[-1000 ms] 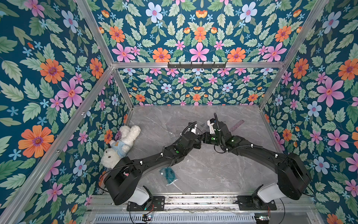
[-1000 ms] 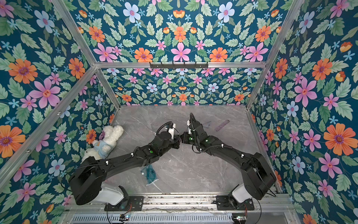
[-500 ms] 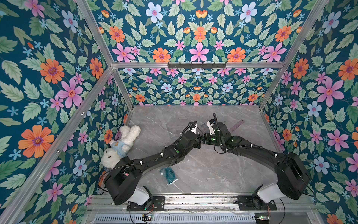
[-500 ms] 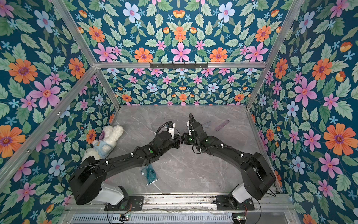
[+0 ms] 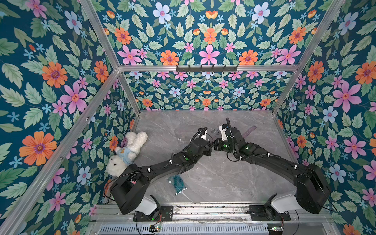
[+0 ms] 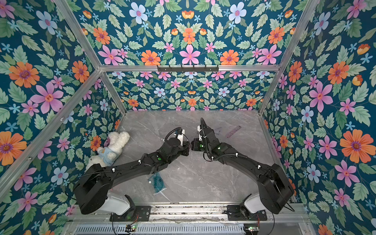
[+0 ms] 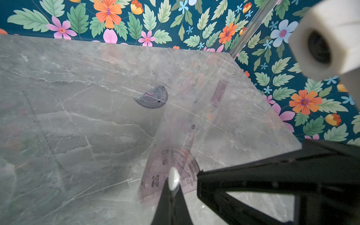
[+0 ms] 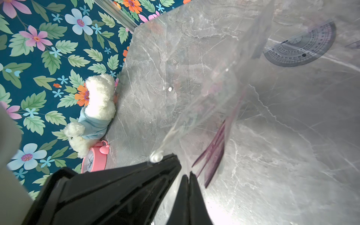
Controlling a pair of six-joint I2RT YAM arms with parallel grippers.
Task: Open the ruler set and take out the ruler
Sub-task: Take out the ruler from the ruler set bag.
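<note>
The ruler set is a clear plastic pouch with purple pieces inside, held up over the middle of the table between both grippers. My left gripper is shut on the pouch's edge at its white snap button. My right gripper is shut on the pouch film beside the purple pieces. In both top views the two grippers meet tip to tip. A purple straight ruler lies flat on the table at the back right, outside the pouch.
A grey protractor lies loose on the marble table near the ruler. A white plush rabbit and a pink alarm clock sit by the left wall. A teal protractor in a clear sleeve lies near the front.
My right gripper has shut its jaws on the pouch. Both arms have stayed almost where they were.
</note>
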